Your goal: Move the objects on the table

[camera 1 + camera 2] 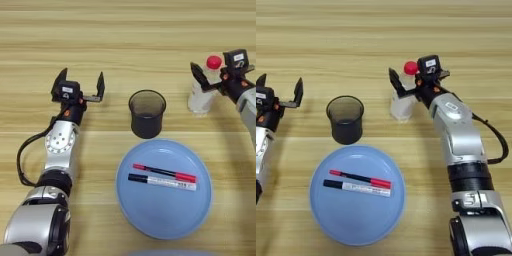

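- The clear red-capped bottle (pixel 402 100) stands upright on the worktop (pixel 125 40), right of centre and behind the plate; my right hand (pixel 416 82) is around it, one black finger on its left side and the other to its right, spread and not yet pressed in as far as I can judge.
- I read this as the grasp step on the bottle: the fingers bracket it, but I see no squeeze and no lift.
- The next move, as I judge it, calls for closing on the bottle body below the cap, low enough that it won't tip, then lifting straight up before carrying it anywhere.
- The dark translucent cup (pixel 147 113) stands upright just left of the bottle, apart from it, and touches or overlaps the far rim of the blue plate (pixel 150 215); I cannot tell which.
- On the plate lie the slim black pen with red ends (pixel 165 173) and, just in front of it, the white marker with black cap (pixel 162 182), side by side.
- My left hand (pixel 80 85) hovers open and empty left of the cup, well clear of it.
- If the bottle travels leftward, the cup is the nearest thing in its way; the plate lies close in front.
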Controlling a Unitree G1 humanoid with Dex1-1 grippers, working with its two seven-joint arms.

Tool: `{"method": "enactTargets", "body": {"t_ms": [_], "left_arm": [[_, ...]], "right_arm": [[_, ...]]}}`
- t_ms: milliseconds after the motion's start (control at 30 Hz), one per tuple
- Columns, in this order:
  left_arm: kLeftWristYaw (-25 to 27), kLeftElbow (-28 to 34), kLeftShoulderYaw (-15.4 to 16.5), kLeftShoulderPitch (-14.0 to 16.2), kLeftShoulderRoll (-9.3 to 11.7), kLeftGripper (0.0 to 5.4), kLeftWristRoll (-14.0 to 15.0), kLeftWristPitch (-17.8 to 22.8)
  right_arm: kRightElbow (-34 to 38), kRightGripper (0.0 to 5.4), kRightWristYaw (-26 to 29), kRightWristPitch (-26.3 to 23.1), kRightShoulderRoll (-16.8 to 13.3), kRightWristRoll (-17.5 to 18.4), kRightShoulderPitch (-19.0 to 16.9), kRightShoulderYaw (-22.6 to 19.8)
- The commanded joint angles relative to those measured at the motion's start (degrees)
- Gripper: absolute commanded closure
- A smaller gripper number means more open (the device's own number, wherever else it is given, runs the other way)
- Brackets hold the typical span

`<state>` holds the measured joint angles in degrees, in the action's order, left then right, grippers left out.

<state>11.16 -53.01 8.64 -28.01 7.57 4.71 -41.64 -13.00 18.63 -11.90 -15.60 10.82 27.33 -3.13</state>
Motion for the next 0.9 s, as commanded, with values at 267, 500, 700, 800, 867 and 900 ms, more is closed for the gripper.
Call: {"method": "enactTargets", "body": {"t_ms": [267, 500, 700, 800, 867, 900], "left_arm": [[0.16, -0.3, -0.14, -0.57, 0.1, 0.0, -0.1, -0.42], [0.16, -0.32, -0.12, -0.57, 0.12, 0.0, -0.1, -0.41], [0.16, -0.37, -0.1, -0.6, 0.14, 0.0, -0.09, -0.42], [0.11, -0.42, -0.1, -0.63, 0.11, 0.0, -0.11, -0.43], [0.08, -0.44, -0.11, -0.65, 0.1, 0.0, -0.13, -0.44], [0.07, -0.46, -0.11, -0.66, 0.1, 0.0, -0.13, -0.44]], "right_arm": [[-4.09, 0.79, 2.03, 1.01, 0.62, -0.08, 1.89, 0.01], [-5.77, 1.62, 2.67, 1.59, 0.84, -0.3, 2.1, -0.01], [-7.41, 2.32, 3.02, 2.17, 0.94, -0.55, 2.29, -0.05], [-8.39, 2.54, 3.14, 2.62, 0.88, -0.64, 2.53, -0.06], [-9.11, 2.62, 3.24, 2.88, 0.81, -0.68, 2.74, -0.12], [-9.43, 2.64, 3.28, 2.99, 0.77, -0.69, 2.84, -0.15]]}}
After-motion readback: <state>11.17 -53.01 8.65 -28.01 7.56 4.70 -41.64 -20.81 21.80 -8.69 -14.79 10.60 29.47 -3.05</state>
